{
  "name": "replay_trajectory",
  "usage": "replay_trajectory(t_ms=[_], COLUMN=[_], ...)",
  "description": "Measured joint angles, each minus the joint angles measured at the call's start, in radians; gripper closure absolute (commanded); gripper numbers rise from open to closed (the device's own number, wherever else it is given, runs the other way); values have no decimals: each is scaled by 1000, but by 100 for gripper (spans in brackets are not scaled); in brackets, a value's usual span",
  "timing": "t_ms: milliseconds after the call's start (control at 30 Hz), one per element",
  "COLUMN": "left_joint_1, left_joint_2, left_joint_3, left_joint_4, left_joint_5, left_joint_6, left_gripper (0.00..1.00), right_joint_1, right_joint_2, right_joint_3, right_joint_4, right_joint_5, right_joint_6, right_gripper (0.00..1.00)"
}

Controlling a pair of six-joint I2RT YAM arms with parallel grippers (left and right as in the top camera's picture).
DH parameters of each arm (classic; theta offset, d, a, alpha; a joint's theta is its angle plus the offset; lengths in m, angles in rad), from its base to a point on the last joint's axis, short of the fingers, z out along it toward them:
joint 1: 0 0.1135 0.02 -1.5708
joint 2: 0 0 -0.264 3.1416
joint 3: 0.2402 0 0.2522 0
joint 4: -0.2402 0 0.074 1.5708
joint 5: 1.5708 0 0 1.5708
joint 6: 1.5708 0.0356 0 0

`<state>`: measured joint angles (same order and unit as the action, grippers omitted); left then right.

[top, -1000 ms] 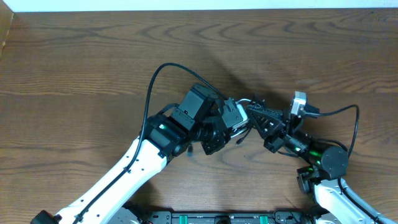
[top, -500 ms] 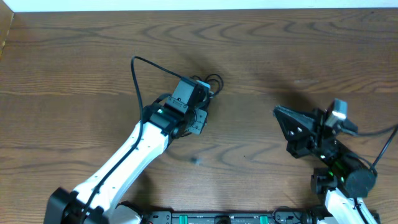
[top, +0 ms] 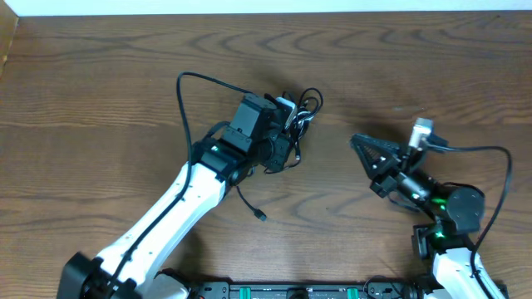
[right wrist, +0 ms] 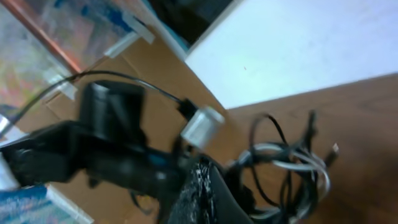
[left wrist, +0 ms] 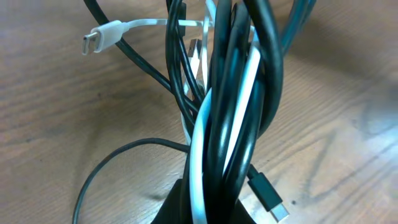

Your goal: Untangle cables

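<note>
My left hand (top: 289, 134) is clamped on the cables (left wrist: 231, 118). Black and white cords are twisted into one bundle that stands straight out of its grip, probably all three, though that's hard to tell. One black end dangles in the air under the arm. My right hand (top: 358, 142) is pressed together, empty, well apart from them.

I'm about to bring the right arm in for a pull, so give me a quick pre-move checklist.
1. Left gripper clamped on the cables: ok.
2. Right gripper free of cord: ok, nothing in it, apart from the bundle.
3. Right jaws open for a grab: not ok, shut.
4. Free end to take: ok, white plug sticks out to the side.
5. Right wrist view sharp: not ok, blurred.
</note>
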<state>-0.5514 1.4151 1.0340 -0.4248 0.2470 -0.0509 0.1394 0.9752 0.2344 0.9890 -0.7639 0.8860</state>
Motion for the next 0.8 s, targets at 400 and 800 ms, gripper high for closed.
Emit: replay_trajectory(t_ms=[400,800], left_joint_1=[0,0], left_joint_2=[-252,-265], left_joint_3=[0,-1], left_joint_4=[-108,-377], left_joint_5=[18,353], left_joint_6=[60,523], left_gripper=[93,92], right_joint_1=[200,211], right_joint_2=[-2,-3], right_joint_3=[0,0], right_joint_4=[-190,-173], right_joint_5=[222,202], right_joint_6=[-114,-256], right_gripper=[94,57])
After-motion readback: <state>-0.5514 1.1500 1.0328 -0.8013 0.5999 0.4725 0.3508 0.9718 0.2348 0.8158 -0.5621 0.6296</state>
